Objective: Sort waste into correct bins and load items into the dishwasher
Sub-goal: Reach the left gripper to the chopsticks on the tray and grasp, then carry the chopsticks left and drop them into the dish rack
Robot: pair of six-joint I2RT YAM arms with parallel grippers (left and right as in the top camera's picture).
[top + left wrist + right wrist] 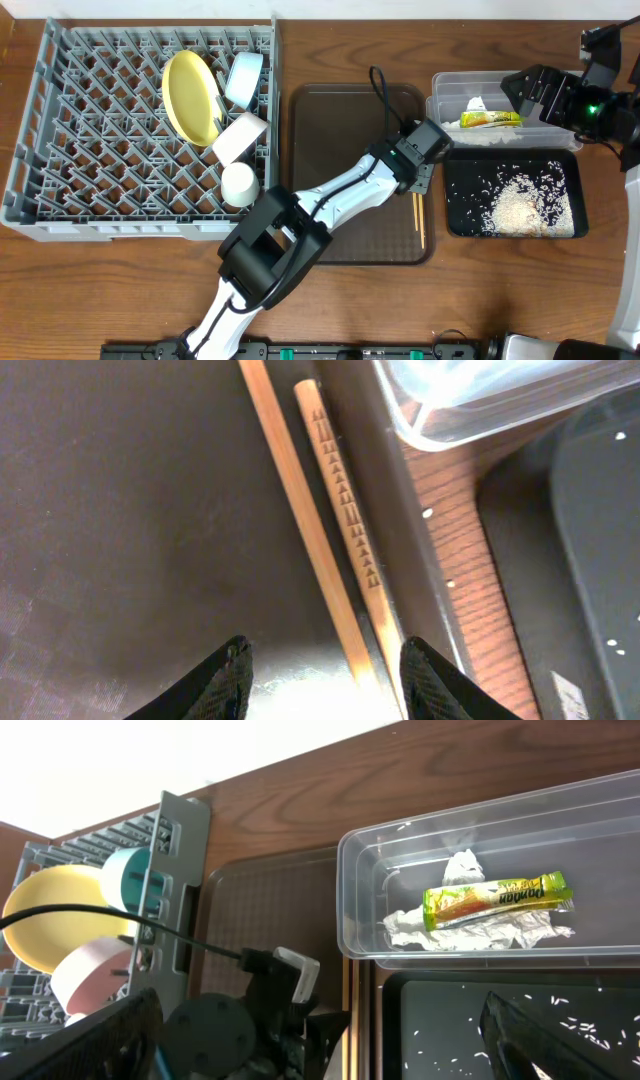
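chopsticks [419, 215]: upper lengths hidden beneath left gripper [418, 183]; left wrist view cuts one at its top edge.
clear tub [455, 90]: part nearest desk's right edge covered by right gripper [512, 92].
right gripper fingers [95, 1040]: blurred dark shapes, cut by frame bottom.
pale blue bowl [122, 872]: half behind dish rack [178, 840] wall.
wrapper [490, 119]: lettering too small overhead.

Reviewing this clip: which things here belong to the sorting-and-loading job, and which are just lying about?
Job: chopsticks, wrapper, rice, clear tub, black tray, dish rack, yellow plate, white bowl, pale blue bowl, white cup.
Lying about: brown serving tray under the chopsticks, table.
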